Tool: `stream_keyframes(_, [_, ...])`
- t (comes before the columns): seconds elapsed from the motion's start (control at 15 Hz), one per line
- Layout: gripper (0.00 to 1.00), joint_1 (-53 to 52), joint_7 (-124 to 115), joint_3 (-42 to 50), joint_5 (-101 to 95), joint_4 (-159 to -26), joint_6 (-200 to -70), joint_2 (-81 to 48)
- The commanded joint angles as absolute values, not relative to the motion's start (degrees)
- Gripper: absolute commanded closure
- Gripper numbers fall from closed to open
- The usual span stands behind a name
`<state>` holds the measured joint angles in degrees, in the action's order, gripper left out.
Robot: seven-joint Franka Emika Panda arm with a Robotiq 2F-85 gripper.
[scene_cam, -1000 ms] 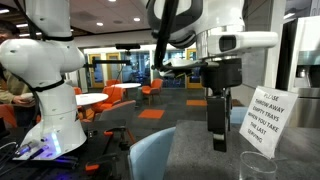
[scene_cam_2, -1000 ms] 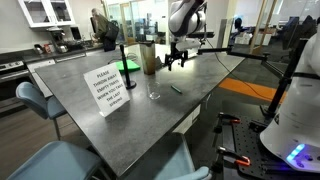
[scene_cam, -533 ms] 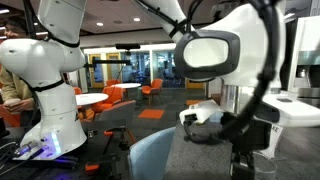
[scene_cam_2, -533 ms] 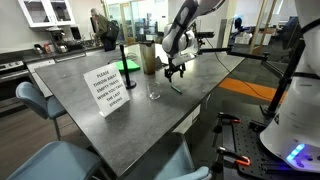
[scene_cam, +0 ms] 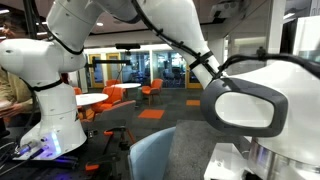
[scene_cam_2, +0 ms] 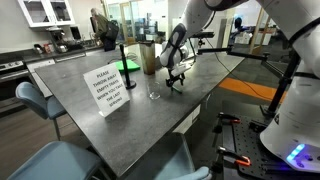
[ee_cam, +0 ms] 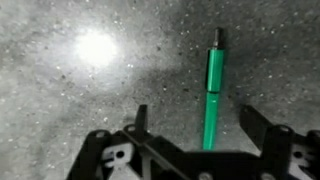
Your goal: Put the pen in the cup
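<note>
The pen [ee_cam: 212, 92] is a thin green stick with a dark tip, lying flat on the speckled grey table. In the wrist view it runs up and down between my two black fingers. My gripper [ee_cam: 197, 125] is open around it, close above the table, with a gap on each side. In an exterior view my gripper [scene_cam_2: 175, 80] hovers low over the table, and the pen shows just under it there. The clear cup [scene_cam_2: 154, 88] stands upright on the table to the left of the gripper, apart from it.
A white printed sign card [scene_cam_2: 107, 87] stands left of the cup. A dark jar [scene_cam_2: 148, 58] and a black post [scene_cam_2: 120, 52] stand further back. The table's front edge [scene_cam_2: 190, 105] is near the gripper. In an exterior view the arm's housing [scene_cam: 250, 110] blocks the table.
The arm has come down toward the table and the gripper now sits low over the pen. In one exterior view the arm swung closer and now fills the picture.
</note>
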<state>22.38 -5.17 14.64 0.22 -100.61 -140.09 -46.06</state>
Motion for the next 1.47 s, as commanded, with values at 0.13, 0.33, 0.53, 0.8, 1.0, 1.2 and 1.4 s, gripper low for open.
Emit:
stream_keyframes(0.13, [0.00,27.44,4.23,8.75,5.56,-93.62,-136.47,-49.72])
stream_keyframes(0.33, [0.00,28.98,6.60,7.07,7.94,-91.74,-134.87,-50.07])
stream_keyframes(0.53, [0.34,29.58,7.79,6.50,9.51,-90.31,-133.03,-50.45])
stream_keyframes(0.8, [0.65,29.51,6.82,7.40,9.44,-89.35,-131.71,-50.45])
stream_keyframes(1.0, [0.87,29.81,6.84,7.44,9.74,-89.77,-131.99,-49.91])
stream_keyframes(1.2, [1.00,29.23,6.55,7.75,9.32,-90.49,-132.65,-49.53])
stream_keyframes(1.4, [0.97,27.39,5.51,8.30,8.49,-92.54,-135.80,-48.06])
